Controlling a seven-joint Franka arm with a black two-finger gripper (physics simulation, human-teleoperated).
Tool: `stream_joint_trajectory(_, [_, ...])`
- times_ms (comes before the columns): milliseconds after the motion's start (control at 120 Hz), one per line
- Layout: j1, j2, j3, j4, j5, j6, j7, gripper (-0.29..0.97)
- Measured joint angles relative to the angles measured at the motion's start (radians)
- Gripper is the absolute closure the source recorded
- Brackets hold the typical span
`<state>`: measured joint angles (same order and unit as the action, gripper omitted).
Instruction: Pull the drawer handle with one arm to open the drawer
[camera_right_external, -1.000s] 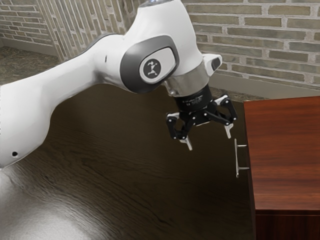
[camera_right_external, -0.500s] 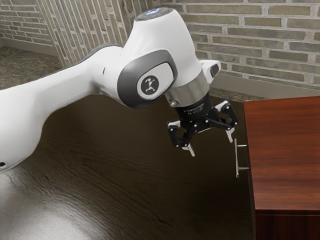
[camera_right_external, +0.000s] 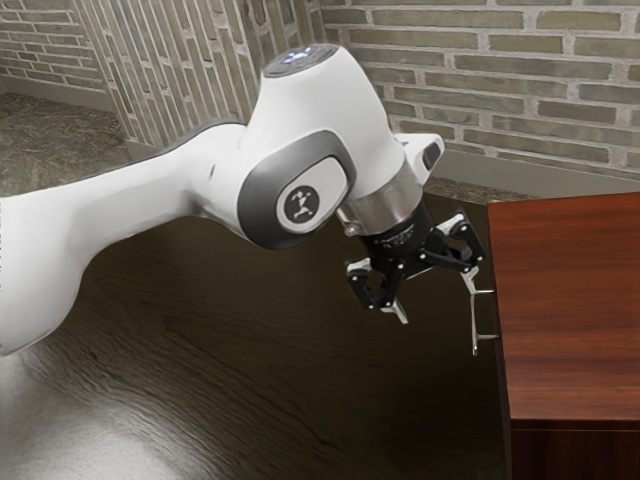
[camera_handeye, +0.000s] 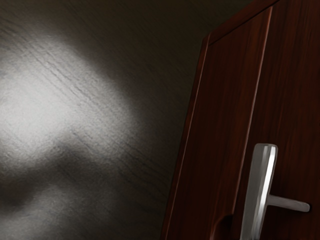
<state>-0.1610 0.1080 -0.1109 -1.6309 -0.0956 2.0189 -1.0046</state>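
The handle (camera_right_external: 474, 316) is a slim silver bar. It's mounted horizontally on the cabinet (camera_right_external: 570, 310) front, the face turned toward the exterior view's left, and held off the wood by short posts. The gripper (camera_right_external: 435, 296) is parked just beside its far end in the exterior view, jaws spread wide with nothing held. One fingertip (camera_right_external: 467, 283) is right at that end of the bar (whether it actually touches can't be made out). The other hangs lower, well off to the exterior view's left.

In the wrist view the handle (camera_handeye: 260, 192) is seen close up against the reddish cabinet (camera_handeye: 215, 125). The dark wood table (camera_handeye: 75, 100) is spread out beside it. The white arm (camera_right_external: 200, 210) is reached in from the exterior view's left, with a brick wall (camera_right_external: 520, 70) behind.
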Motion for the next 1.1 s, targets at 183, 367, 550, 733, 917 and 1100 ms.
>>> stream_joint_trajectory(183, [-0.002,-0.001,-0.003,-0.010,-0.002,0.024,0.018,0.08])
stream_joint_trajectory(367, [-0.003,-0.002,-0.010,-0.018,-0.002,0.034,0.036,0.09])
stream_joint_trajectory(550, [-0.001,-0.002,-0.010,-0.026,-0.003,0.039,0.051,0.09])
stream_joint_trajectory(733, [0.000,0.000,-0.010,-0.037,-0.003,0.048,0.063,0.09])
stream_joint_trajectory(917, [-0.002,0.000,-0.010,-0.043,-0.003,0.055,0.073,0.09])
stream_joint_trajectory(1100, [-0.001,0.000,-0.010,-0.054,-0.003,0.063,0.080,0.09])
